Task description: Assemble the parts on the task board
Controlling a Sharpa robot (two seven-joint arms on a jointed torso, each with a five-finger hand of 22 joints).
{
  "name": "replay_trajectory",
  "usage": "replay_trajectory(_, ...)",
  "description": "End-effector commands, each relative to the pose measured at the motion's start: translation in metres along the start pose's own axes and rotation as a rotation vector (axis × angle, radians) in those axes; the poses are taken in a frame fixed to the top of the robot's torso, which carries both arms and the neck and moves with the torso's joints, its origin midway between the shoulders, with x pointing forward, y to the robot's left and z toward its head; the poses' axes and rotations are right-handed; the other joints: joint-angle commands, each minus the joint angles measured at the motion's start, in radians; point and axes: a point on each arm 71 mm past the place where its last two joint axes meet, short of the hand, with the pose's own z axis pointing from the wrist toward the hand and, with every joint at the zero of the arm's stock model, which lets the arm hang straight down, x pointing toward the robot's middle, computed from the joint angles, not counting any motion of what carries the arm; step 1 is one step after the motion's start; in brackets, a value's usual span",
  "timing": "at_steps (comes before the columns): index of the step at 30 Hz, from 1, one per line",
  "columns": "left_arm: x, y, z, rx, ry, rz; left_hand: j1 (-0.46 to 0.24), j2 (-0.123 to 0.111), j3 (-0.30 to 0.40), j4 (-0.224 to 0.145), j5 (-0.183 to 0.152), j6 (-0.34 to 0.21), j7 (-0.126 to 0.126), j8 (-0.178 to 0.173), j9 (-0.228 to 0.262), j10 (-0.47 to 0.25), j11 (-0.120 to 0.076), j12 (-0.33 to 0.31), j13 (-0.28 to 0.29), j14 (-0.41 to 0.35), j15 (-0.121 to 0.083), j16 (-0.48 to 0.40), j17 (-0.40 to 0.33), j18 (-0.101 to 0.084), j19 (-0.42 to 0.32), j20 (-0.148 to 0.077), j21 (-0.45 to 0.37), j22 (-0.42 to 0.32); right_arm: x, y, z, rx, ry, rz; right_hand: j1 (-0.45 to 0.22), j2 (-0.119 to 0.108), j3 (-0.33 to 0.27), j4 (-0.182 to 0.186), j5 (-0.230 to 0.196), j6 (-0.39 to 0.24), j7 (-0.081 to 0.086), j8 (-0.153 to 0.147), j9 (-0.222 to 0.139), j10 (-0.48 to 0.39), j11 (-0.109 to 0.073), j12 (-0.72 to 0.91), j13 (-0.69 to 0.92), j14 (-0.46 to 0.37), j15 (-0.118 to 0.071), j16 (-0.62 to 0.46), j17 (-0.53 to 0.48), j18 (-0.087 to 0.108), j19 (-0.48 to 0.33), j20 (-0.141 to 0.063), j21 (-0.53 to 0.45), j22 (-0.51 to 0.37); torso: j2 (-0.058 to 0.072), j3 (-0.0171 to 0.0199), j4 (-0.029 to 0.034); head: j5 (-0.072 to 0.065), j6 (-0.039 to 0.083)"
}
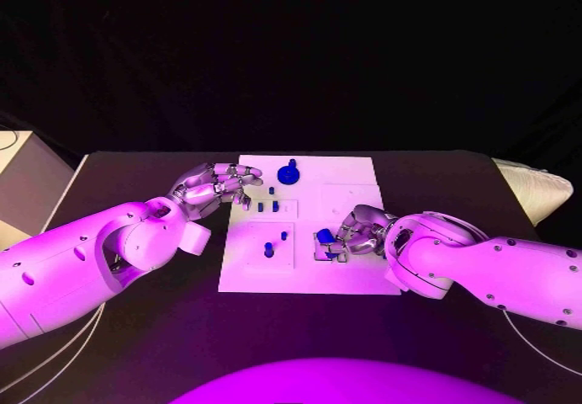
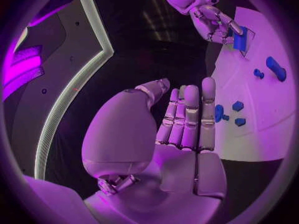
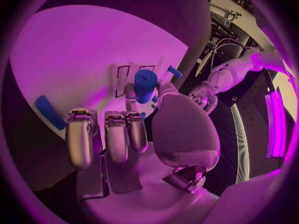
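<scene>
**Right hand holds a blue part over the board**

The white task board [image 1: 309, 282] lies in the middle of the dark tabletop [image 1: 145, 337].

The right hand [image 1: 351, 236] is over the right side of the board, on the near half. Its fingers are curled around a blue cylinder part [image 3: 144, 84], so it is holding that part tight. In the right wrist view the cylinder stands up between the thumb and the fingers, just above the board.

The left hand [image 1: 219, 185] is at the left edge of the board, on the far half. Its fingers [image 2: 190, 114] are stretched out side by side and hold nothing. The fingertips are just beside some small blue parts [image 2: 238, 106] on the board.

A bigger round blue part [image 1: 288, 173] sits on the far part of the board, near the middle. Two small blue parts [image 1: 274, 204] stand close to the left hand's fingertips. A blue peg [image 1: 268, 249] stands on the near left part of the board, with a tiny blue piece [image 1: 284, 235] just beside it.

A long blue part [image 3: 49, 112] lies flat on the board, well apart from the cylinder.
</scene>
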Motion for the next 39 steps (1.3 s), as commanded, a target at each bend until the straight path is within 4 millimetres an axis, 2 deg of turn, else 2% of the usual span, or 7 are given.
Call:
replay_trajectory(1,0.002,-0.001,0.000,0.006,0.016,-0.008,-0.006,0.001,0.004,0.005,0.002,0.004,0.002,-0.003,-0.001,0.002,0.003,-0.006,0.001,-0.004,0.006,-0.003,0.001,0.014,0.005,0.004,-0.006,-0.001,0.002,0.000,0.001,0.001,0.005,-0.026,-0.011,0.002,-0.004,0.000,-0.004,0.004,-0.001,0.000,0.000,0.083,0.000,-0.004,0.235,0.104,-0.005,0.004,0.263,-0.017,0.074,-0.003,0.005,0.214,0.000,-0.0003,-0.0001,0.001,-0.002)
replay_trajectory(10,0.002,-0.001,0.000,0.006,0.015,-0.008,-0.006,0.001,0.004,0.005,0.002,0.004,0.002,-0.003,-0.001,0.002,0.003,-0.006,0.001,-0.004,0.006,-0.003,0.001,0.014,0.005,0.004,-0.006,-0.001,0.003,0.004,0.002,-0.009,-0.001,-0.026,-0.032,0.003,-0.009,0.000,-0.061,0.004,-0.001,0.004,0.004,0.082,0.000,-0.007,0.234,0.104,-0.005,0.004,0.263,-0.016,0.074,-0.003,0.004,0.214,-0.001,0.0003,-0.0013,0.001,-0.004)
replay_trajectory(15,0.002,0.000,0.000,0.006,0.014,-0.008,-0.006,0.001,0.004,0.005,0.002,0.004,0.002,-0.003,-0.001,0.002,0.003,-0.006,0.001,-0.004,0.006,-0.003,0.001,0.014,0.005,0.004,-0.006,-0.001,0.002,0.007,0.003,-0.030,-0.029,-0.024,-0.104,0.001,-0.073,0.003,-0.281,0.001,0.000,0.015,0.014,0.079,0.000,-0.014,0.231,0.104,-0.005,0.004,0.263,-0.016,0.074,-0.002,0.003,0.215,-0.001,0.0004,-0.0011,-0.001,-0.002)
replay_trajectory(17,0.002,0.000,0.000,0.006,0.014,-0.008,-0.006,0.001,0.004,0.005,0.002,0.004,0.002,-0.003,-0.001,0.002,0.003,-0.006,0.001,-0.004,0.006,-0.003,0.001,0.014,0.005,0.004,-0.006,-0.001,0.002,0.008,0.003,-0.043,-0.036,-0.028,-0.169,-0.045,-0.133,0.006,-0.385,-0.004,0.001,0.019,0.019,0.076,0.001,-0.021,0.227,0.104,-0.004,0.004,0.263,-0.016,0.073,-0.001,0.002,0.216,-0.001,0.0007,-0.0007,-0.002,-0.002)
replay_trajectory(20,0.002,0.000,0.000,0.006,0.014,-0.008,-0.006,0.001,0.004,0.005,0.002,0.004,0.002,-0.003,-0.001,0.002,0.003,-0.006,0.001,-0.004,0.006,-0.003,0.001,0.014,0.005,0.004,-0.006,-0.001,0.002,0.009,0.001,-0.056,-0.041,-0.047,-0.215,-0.070,-0.157,0.008,-0.422,-0.010,0.002,0.021,0.022,0.074,0.002,-0.027,0.224,0.104,-0.003,0.004,0.263,-0.015,0.072,-0.001,-0.004,0.214,-0.001,0.0008,0.0000,-0.002,-0.002)
replay_trajectory(28,0.001,0.000,0.000,0.005,0.013,-0.007,-0.006,0.001,0.004,0.005,0.002,0.004,0.002,-0.003,-0.001,0.002,0.003,-0.006,0.001,-0.004,0.006,-0.003,0.001,0.014,0.005,0.004,-0.006,-0.001,0.002,0.007,-0.003,-0.070,-0.049,-0.084,-0.235,-0.072,-0.160,0.008,-0.441,-0.013,0.002,0.022,0.024,0.072,0.003,-0.030,0.223,0.104,-0.003,0.004,0.263,-0.015,0.071,0.000,-0.006,0.213,-0.001,0.0012,-0.0011,0.000,-0.004)
replay_trajectory(39,0.001,0.000,0.000,0.006,0.014,-0.006,-0.006,0.001,0.004,0.005,0.002,0.004,0.002,-0.003,-0.001,0.002,0.003,-0.006,0.001,-0.004,0.006,-0.003,0.001,0.014,0.005,0.004,-0.006,-0.001,-0.003,0.002,-0.012,-0.110,-0.064,-0.072,-0.010,0.026,-0.074,-0.003,-0.322,-0.016,-0.001,0.033,0.031,0.075,0.000,-0.027,0.227,0.104,-0.005,0.004,0.263,-0.015,0.072,-0.002,-0.006,0.216,-0.001,0.0015,-0.0019,-0.001,-0.003)
